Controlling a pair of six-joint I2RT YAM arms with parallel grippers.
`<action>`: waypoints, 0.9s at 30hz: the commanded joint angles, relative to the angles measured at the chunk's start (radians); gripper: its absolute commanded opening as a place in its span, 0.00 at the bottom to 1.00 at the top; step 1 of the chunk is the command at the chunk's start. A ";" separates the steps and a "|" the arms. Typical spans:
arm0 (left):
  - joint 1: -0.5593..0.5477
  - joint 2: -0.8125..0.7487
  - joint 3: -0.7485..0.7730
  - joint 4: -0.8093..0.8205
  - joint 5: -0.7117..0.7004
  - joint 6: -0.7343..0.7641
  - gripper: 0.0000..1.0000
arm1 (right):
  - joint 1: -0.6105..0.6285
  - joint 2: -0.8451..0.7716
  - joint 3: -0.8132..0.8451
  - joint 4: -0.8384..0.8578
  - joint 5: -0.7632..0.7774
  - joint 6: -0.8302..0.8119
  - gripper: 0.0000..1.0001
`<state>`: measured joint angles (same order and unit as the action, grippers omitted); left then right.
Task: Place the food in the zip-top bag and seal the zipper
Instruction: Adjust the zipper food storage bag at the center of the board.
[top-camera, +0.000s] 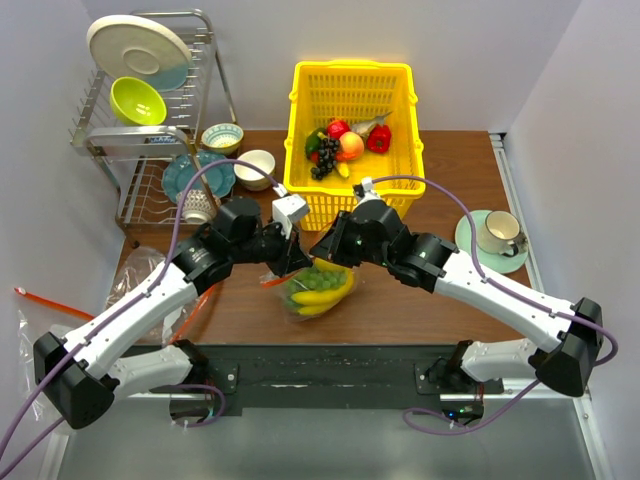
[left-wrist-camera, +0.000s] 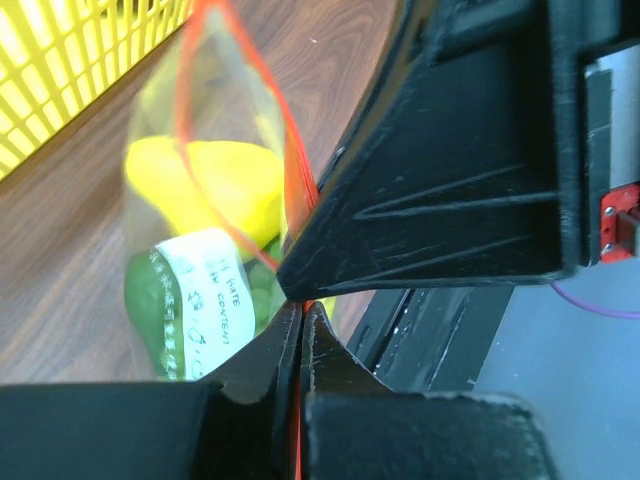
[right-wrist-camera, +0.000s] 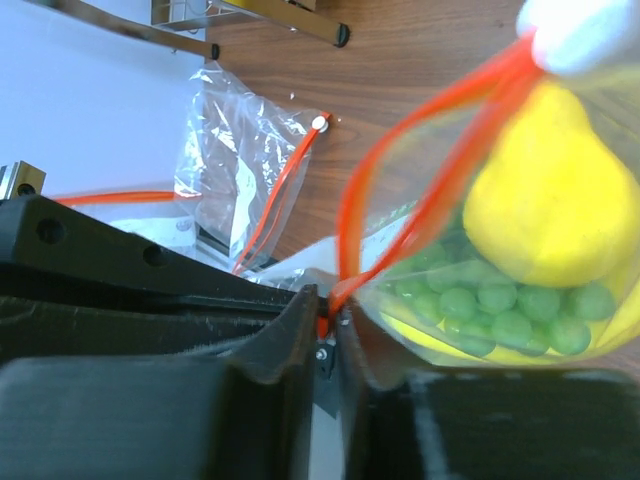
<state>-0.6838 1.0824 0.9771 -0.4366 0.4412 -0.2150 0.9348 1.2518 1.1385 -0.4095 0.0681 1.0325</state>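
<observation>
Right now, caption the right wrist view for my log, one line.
Right gripper opening at the zipper of the bag, yellow fruit and grapes inside; a spare bag lies behind.

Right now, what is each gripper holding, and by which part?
The left gripper holds the zip-top bag by its zipper: it is pinched shut on the orange-red strip at the bag's mouth, while the right gripper is opening, letting go of it.
</observation>
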 joint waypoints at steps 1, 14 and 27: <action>0.000 -0.021 -0.011 0.003 -0.033 0.016 0.00 | 0.001 -0.052 0.046 -0.009 0.056 -0.005 0.29; 0.000 -0.059 -0.002 -0.027 -0.033 0.011 0.00 | -0.002 -0.274 0.029 -0.116 0.174 -0.470 0.50; 0.000 -0.116 0.009 -0.059 -0.035 0.042 0.00 | -0.100 -0.367 -0.178 -0.016 -0.057 -0.681 0.42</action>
<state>-0.6838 1.0046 0.9668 -0.5087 0.4107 -0.1997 0.8856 0.9005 1.0416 -0.5159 0.1104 0.4129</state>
